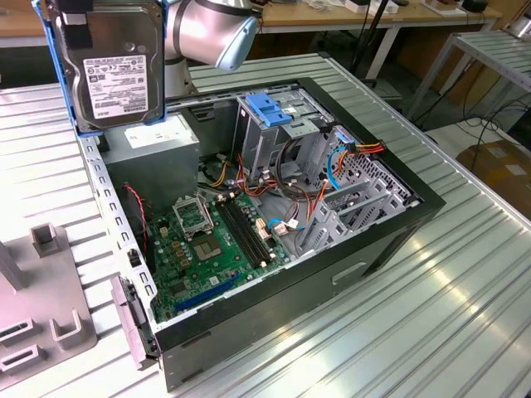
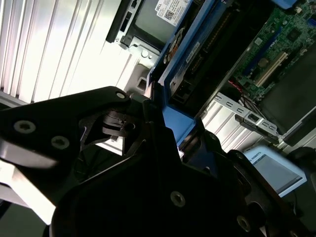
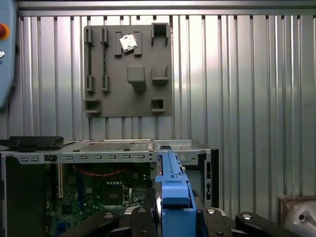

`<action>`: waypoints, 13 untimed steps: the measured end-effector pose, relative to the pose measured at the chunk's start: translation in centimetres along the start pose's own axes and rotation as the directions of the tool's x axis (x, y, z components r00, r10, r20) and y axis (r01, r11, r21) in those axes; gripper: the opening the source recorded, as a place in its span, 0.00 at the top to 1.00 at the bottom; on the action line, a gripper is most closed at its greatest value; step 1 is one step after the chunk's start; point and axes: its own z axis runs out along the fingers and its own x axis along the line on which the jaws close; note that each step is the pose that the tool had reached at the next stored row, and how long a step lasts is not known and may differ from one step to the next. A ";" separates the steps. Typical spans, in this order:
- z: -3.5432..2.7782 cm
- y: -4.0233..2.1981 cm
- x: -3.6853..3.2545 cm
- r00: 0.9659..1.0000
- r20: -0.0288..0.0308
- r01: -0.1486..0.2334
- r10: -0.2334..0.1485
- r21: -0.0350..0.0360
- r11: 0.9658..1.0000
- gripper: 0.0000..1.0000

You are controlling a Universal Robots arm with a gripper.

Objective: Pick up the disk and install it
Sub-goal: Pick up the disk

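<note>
The disk itself, in its blue plastic rails point(image 3: 170, 185), is what the gripper point(image 3: 173, 212) is clenched on, w/ the disk point(image 1: 116, 70) hanging upright under it, high over the open case point(image 1: 382, 240) & well apart from the cage point(image 1: 265, 124). Risks, imo: the plastic may flex, so the disk could slip or tilt in the grasp. A drop from here prob hits the PSU point(image 1: 158, 137) or board point(image 1: 211, 240) below. Cables point(image 1: 303, 195) crowd beside the cage, down & away from the gripper, and could snag a rail. Can't judge disk alignment vs the bay, so a skewed entry might jam.
</note>
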 end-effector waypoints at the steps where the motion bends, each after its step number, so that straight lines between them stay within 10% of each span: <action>1: 0.01 -0.30 -0.01 1.000 0.000 0.000 0.000 0.000 1.000 0.63; 13: 0.07 -3.07 0.28 1.000 0.000 0.000 0.000 0.000 1.000 0.63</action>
